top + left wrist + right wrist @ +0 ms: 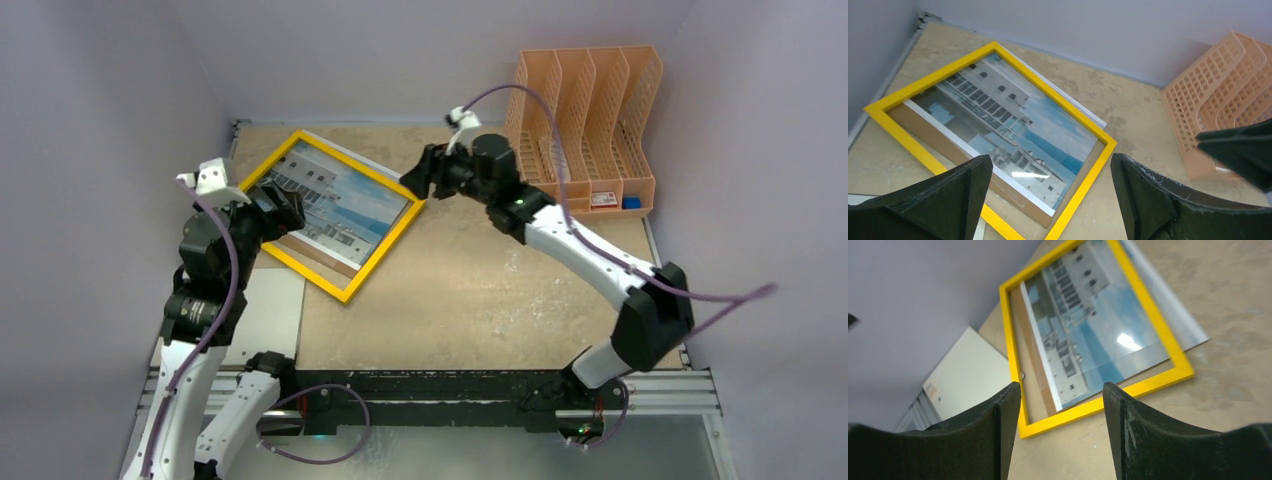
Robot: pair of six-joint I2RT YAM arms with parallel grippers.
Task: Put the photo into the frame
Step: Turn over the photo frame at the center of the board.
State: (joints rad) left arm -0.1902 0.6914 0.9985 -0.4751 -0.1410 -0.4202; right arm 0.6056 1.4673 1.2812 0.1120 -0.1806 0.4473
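The yellow frame (385,248) lies flat at the back left of the table, turned at an angle. The photo (340,205) of a white building under blue sky lies face up inside it, askew, so that a band of brown board (310,255) shows along one side. My left gripper (275,205) hovers over the frame's left part, open and empty. My right gripper (418,175) hangs by the frame's right corner, also open and empty. The left wrist view looks down on the frame (1088,175) and photo (1013,115) past my left gripper (1050,165). The right wrist view shows the frame (1148,387), photo (1088,325) and my right gripper (1062,390).
A peach file rack (585,120) stands at the back right, with small red and blue items at its foot. A grey-white flat panel (268,310) lies near the left arm. A pale strip (1068,97) sticks out beyond the frame's far edge. Walls enclose the back and sides.
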